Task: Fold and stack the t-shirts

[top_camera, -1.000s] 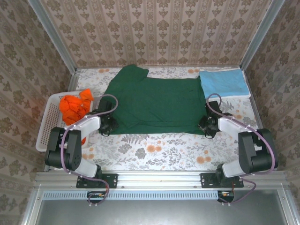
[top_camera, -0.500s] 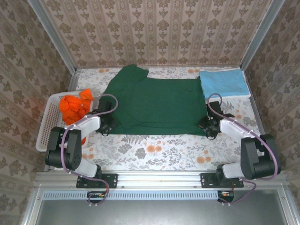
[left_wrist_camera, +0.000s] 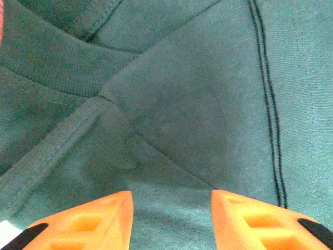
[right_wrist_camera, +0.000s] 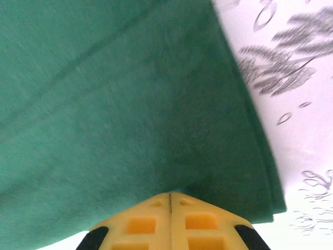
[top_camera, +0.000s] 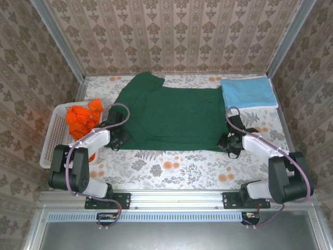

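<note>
Both arms are folded low, forearms stretched forward from their bases and angled inward. The left gripper (top_camera: 115, 139) tips downward, its jaws parted, with a clear gap between the orange fingers (left_wrist_camera: 104, 216). The right gripper (top_camera: 229, 143) has its yellow jaws pressed flush together. Whether they pinch anything is hard to tell.

Right gripper (top_camera: 229, 145) slid slightly left and nearer across the table (top_camera: 171, 167), and its elbow swung outward. Its jaws went from parted to fully closed, pinching the near-right hem corner of the dark green t-shirt (top_camera: 171, 117). That corner drew in a touch. Left gripper (top_camera: 115, 140) nudged marginally left at the near-left hem.
</note>
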`<move>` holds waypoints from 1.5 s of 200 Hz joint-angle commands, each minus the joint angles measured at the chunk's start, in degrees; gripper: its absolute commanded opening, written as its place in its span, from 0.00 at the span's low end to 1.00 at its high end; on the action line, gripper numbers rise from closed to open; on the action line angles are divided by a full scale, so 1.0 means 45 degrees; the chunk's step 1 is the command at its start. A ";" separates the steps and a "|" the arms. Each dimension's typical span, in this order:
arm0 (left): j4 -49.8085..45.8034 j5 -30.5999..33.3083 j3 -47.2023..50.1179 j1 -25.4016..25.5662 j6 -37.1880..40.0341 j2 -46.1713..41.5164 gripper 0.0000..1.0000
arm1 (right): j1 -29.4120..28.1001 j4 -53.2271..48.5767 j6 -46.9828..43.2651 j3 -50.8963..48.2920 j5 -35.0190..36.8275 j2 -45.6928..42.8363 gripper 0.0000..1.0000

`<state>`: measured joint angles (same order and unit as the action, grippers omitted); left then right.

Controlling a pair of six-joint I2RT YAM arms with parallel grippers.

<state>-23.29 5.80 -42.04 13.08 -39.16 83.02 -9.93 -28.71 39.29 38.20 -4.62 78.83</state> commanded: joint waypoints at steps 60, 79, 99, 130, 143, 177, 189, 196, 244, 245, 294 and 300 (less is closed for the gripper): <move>-0.0390 0.0148 0.0113 0.0224 0.0378 0.0716 0.40 | -0.0519 -0.3513 -0.1542 0.2358 0.1809 0.2756 0.02; -0.0507 0.0122 0.0351 0.0284 0.0409 0.0349 0.40 | -0.0522 -0.3974 -0.1867 0.2550 0.2053 0.3211 0.02; -0.0732 0.0119 0.0547 0.0316 0.0403 -0.0032 0.40 | -0.0541 -0.4076 -0.1711 0.2489 0.2287 0.3337 0.03; -0.1128 0.0105 0.0911 0.0389 0.0383 -0.0671 0.40 | -0.0488 -0.3973 -0.1237 0.1980 0.2452 0.2877 0.06; -0.1153 0.0002 0.1160 0.0466 0.0277 -0.0933 0.40 | -0.0440 -0.3791 -0.1023 0.1669 0.2419 0.2620 0.08; -0.1410 -0.0076 0.1750 0.0887 -0.0156 -0.1623 0.40 | -0.0370 -0.3657 -0.0583 0.1102 0.2507 0.1988 0.11; -0.1504 -0.0025 0.2007 0.0988 -0.0330 -0.2004 0.40 | -0.0329 -0.3539 -0.0379 0.0797 0.2500 0.1530 0.12; -0.1523 -0.0074 0.2177 0.0999 -0.0426 -0.2283 0.40 | -0.0331 -0.3481 -0.0255 0.0630 0.2594 0.1235 0.13; -0.2635 0.0015 0.1641 0.0982 -0.0347 -0.4060 0.41 | -0.0153 -0.3508 0.0296 0.0391 0.3252 -0.1285 0.34; -0.2675 0.0036 0.1586 0.0981 -0.0344 -0.4107 0.41 | -0.0164 -0.3496 0.0314 0.0395 0.3253 -0.1354 0.35; -0.2515 0.0082 0.0325 0.0826 0.0043 -0.4759 0.38 | -0.2366 -0.0196 0.0535 0.0530 0.2804 -0.4323 0.49; -0.2232 -0.0083 0.0370 0.0759 0.0096 -0.4627 0.34 | -0.3031 0.0742 0.0485 0.0526 0.2636 -0.4271 0.50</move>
<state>-34.37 6.00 -38.83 17.19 -40.01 61.78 -14.94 -39.48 40.91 39.72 8.64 62.57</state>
